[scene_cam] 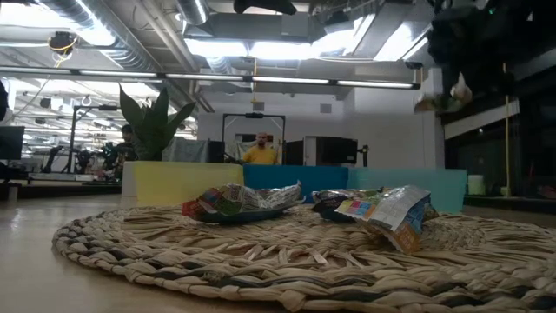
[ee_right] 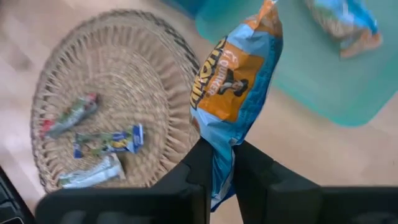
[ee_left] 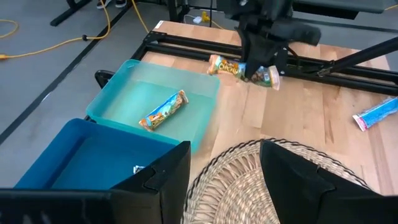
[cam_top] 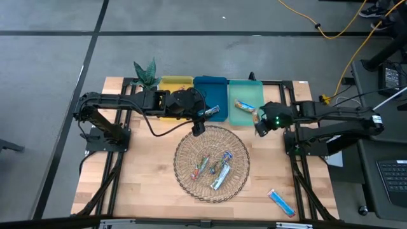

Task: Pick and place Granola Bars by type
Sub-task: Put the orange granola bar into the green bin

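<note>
Just beside the wicker basket, on the side toward the teal tray, the right end effector is clamped on an orange-and-blue granola bar, holding it above the table. One bar lies in the teal tray, three bars in the basket. At the basket's far rim, the left end effector hovers with fingers spread, empty. A bright blue bar lies on the table, apart from the basket.

Only one wrapper carries lettering that can be partly read: the granola bar pinched between the jaws of the right gripper bears large yellow brand letters running up its orange-and-blue wrapper just above the jaws, seemingly "Chewy". Print on other wrappers is too small to read.
</note>
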You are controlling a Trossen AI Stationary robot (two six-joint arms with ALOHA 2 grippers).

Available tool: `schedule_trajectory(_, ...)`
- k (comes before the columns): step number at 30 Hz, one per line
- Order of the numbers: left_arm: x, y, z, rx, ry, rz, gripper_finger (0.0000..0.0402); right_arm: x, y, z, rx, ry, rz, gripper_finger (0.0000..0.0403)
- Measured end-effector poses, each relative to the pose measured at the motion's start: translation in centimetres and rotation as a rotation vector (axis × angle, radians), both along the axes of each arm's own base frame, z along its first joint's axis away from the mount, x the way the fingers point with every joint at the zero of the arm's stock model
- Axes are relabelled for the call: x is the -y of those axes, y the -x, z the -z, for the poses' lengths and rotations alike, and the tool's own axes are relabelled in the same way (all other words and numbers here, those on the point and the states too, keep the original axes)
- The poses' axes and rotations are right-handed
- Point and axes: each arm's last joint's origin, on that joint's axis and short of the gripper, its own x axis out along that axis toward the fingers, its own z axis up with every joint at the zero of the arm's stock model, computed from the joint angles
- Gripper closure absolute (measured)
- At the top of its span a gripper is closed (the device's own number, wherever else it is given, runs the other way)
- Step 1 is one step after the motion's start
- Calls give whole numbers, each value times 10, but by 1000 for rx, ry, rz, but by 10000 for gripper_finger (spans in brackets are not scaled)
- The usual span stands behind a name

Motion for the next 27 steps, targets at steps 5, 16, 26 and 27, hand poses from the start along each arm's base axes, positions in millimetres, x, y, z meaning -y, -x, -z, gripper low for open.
schedule_trajectory(5, 0, 0, 0, 2, 4, -6, 217, 2, -2, -18, 45, 91, -28, 350)
schedule_trajectory(16, -1, 0, 0, 6, 7, -28, 217, 4, -1, -65, 151, 290, -107, 349)
schedule_trajectory(26, -1, 0, 0, 11, 17, -46, 217, 7, 6, -106, 218, 480, -137, 349)
schedule_trajectory(27, -1, 0, 0, 13, 17, -52, 217, 7, 7, -109, 219, 500, -136, 349)
